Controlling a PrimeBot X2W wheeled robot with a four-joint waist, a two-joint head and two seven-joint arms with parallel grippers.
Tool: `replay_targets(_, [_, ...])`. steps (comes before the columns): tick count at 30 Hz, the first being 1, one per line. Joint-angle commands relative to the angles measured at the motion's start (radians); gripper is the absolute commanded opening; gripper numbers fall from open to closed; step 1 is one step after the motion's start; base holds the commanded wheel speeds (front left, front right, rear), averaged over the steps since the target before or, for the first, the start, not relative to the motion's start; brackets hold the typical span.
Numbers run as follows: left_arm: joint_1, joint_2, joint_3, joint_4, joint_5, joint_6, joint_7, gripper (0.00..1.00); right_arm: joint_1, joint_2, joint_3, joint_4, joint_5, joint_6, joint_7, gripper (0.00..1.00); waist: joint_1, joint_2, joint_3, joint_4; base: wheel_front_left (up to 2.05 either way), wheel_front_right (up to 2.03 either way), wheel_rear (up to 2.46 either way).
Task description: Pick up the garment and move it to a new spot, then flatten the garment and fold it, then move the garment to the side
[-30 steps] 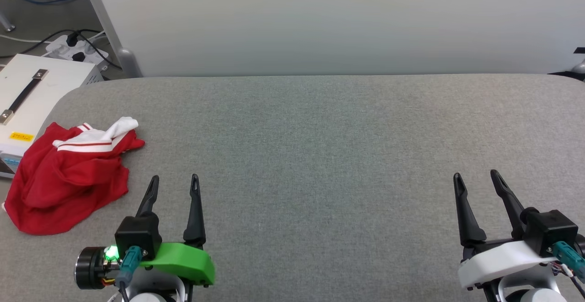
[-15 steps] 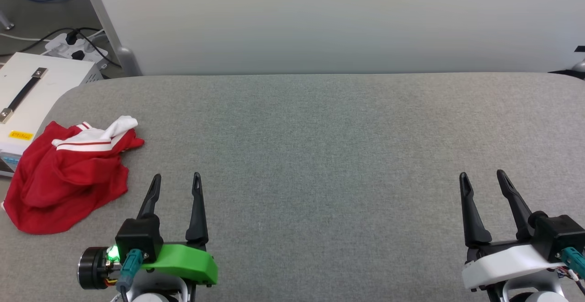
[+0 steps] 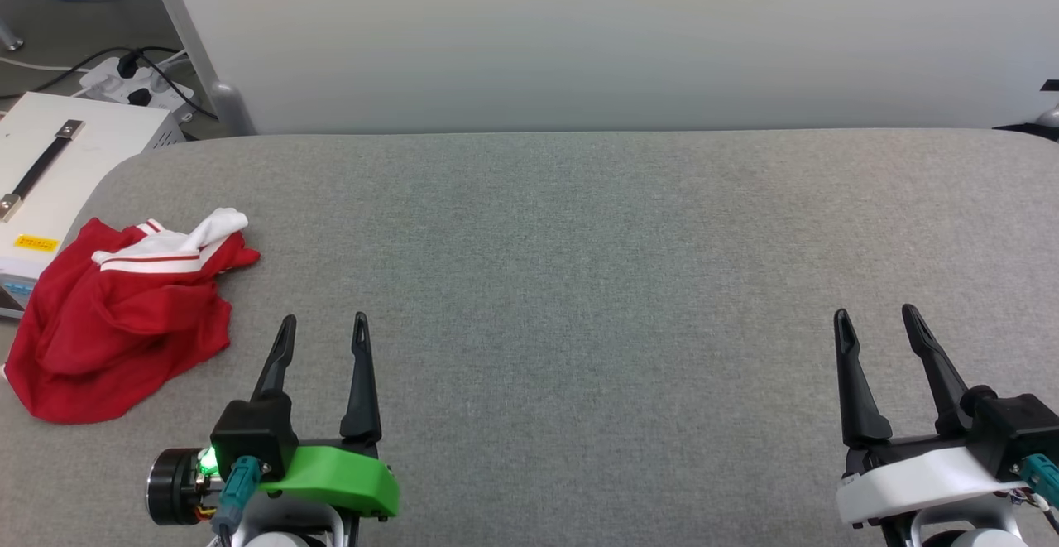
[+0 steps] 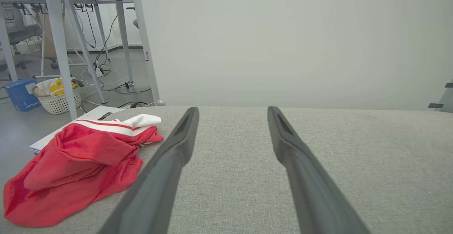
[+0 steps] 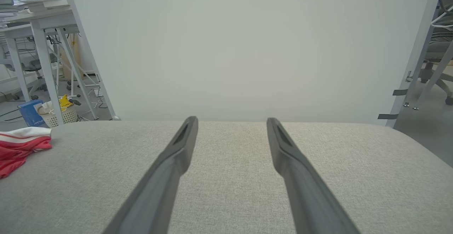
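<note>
Stretching right across the head view, the grey fabric-covered bench [image 3: 579, 224] runs wide, and a pale partition [image 3: 579, 34] stands just behind its far edge. At the bench's left end lies the garment [image 3: 116, 323], crumpled in a red heap with a white sleeve and red-striped trim on its far side, its left edge reaching the bench's rim. The left claw [image 3: 324, 328] sits just to the right of it, near but apart, fingers spread wide and gripping nothing, pointing toward the partition. The right claw [image 3: 875, 319] is well away at the opposite end, likewise spread and empty. Off the bench beside the garment there's a white case [image 3: 50, 158] with a dark strap handle, and past that a power strip [image 3: 132, 88] with cables on the grey floor. The left wrist view catches a white basket [image 4: 58, 101] and a blue box [image 4: 21, 94].
</note>
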Motion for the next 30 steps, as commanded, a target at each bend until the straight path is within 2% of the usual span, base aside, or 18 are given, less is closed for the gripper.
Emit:
replay_targets(1, [0.013,-0.004,-0.004,0.005,-0.008,-0.004,-0.011,1.00,0.017,-0.001,0.002,-0.005,0.005,-0.001,-0.011,1.00,0.0000,0.0000,0.000,0.000,0.00,0.00,0.00])
replay_targets(30, [0.026,-0.005,-0.020,0.053,-0.021,-0.003,-0.067,1.00,0.045,-0.001,0.005,0.034,0.003,-0.001,-0.066,1.00,0.0000,0.0000,-0.009,0.005,0.00,0.00,0.00])
